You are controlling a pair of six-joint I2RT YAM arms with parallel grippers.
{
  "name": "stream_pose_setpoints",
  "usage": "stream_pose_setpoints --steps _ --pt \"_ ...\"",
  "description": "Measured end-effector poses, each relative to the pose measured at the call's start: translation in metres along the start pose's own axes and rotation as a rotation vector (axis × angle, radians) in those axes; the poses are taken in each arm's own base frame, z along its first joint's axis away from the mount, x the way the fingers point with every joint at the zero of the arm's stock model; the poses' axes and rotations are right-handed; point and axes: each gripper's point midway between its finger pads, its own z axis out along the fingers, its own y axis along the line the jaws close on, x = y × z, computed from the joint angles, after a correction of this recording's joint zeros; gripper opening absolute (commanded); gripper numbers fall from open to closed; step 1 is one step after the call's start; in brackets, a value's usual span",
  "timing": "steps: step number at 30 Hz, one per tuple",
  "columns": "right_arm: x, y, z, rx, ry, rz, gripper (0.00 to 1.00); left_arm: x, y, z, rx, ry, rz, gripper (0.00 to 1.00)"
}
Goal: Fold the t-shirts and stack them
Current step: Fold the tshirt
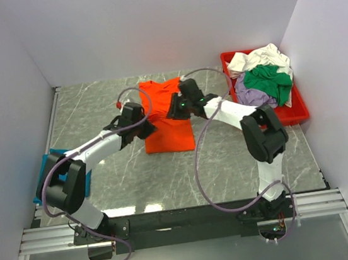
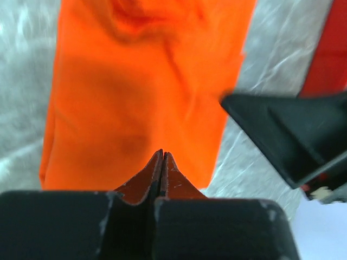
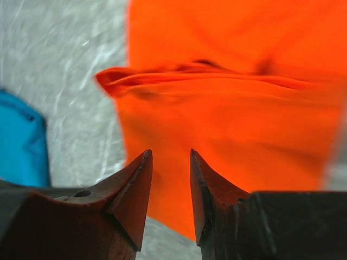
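At the centre of the grey marbled table (image 1: pixel 240 153), the left gripper (image 2: pixel 163 154) was closed. Its two fingertips were pressed together with nothing between them. It sat over the left side of the orange t-shirt (image 1: pixel 170 137); whether it touched the cloth could not be told.

The right gripper (image 3: pixel 169 154) faced it from the shirt's right side. Its jaws stood apart, the gap between them empty, with orange cloth showing beneath. The two grippers were near each other but not touching.

The orange t-shirt lay folded into a narrow strip running from 12 to 6 o'clock. Its lower part was flat and its upper part rumpled, and a raised crease crossed it in the right wrist view.

Outward from there, at about 8 o'clock near the table's left edge, a teal-blue t-shirt (image 1: pixel 44 168) lay partly hidden under the left arm. At about 2 o'clock a red tray (image 1: pixel 290 116) held a loose heap: a white t-shirt (image 1: pixel 260 57) on top and at the back, a green t-shirt (image 1: pixel 268 80) in the middle, and a lavender t-shirt (image 1: pixel 250 95) beneath it on the left.
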Motion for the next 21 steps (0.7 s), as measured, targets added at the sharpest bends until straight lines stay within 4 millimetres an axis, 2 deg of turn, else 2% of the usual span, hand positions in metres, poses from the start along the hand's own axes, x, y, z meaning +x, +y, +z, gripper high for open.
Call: stream_pose_setpoints --steps 2,5,8,12,19,21 --pt "0.008 0.020 0.014 -0.050 0.029 -0.031 0.40 0.016 0.007 0.005 -0.012 0.029 0.002 0.01" --pt "0.017 0.027 0.036 -0.088 0.072 -0.044 0.40 0.032 0.014 0.019 -0.034 0.059 0.001 0.01" --pt "0.025 0.017 0.058 -0.081 0.112 -0.033 0.40 0.047 0.028 0.031 -0.066 0.084 0.003 0.01" --pt "0.026 0.003 0.077 -0.072 0.144 -0.004 0.40 0.066 0.052 0.036 -0.125 0.112 -0.006 0.01" --pt "0.006 -0.013 0.076 -0.085 0.147 0.120 0.40 0.072 0.050 0.035 -0.096 0.074 -0.012 0.01" --pt "0.006 -0.016 0.075 -0.087 0.156 0.141 0.40 0.073 0.051 0.034 -0.091 0.067 -0.012 0.01"
